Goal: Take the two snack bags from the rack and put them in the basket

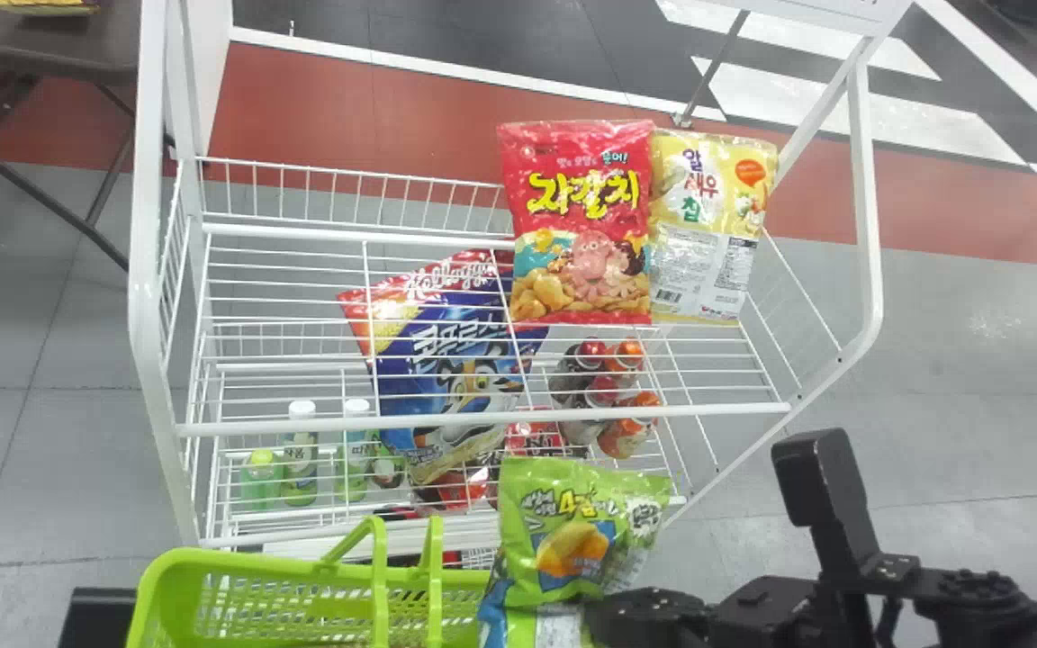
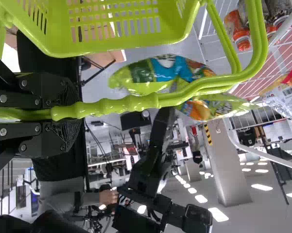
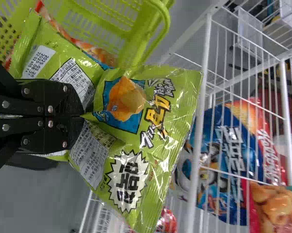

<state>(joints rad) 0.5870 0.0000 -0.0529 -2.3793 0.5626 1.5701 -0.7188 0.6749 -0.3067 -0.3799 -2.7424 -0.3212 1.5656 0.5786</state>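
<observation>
Capped bottles [image 1: 300, 463] stand low at left, red- and orange-topped containers [image 1: 628, 436] cluster at right — and a dark folding table [image 1: 77, 49] holds a yellow packet [image 1: 46, 7] at far left.

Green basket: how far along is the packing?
Perhaps one bag is done: orange-and-red packaging shows in the basket. In hand: the right tool pinches a green snack bag, off the rack; the left tool holds the basket. Left, apparently: dropping that bag in.
</observation>
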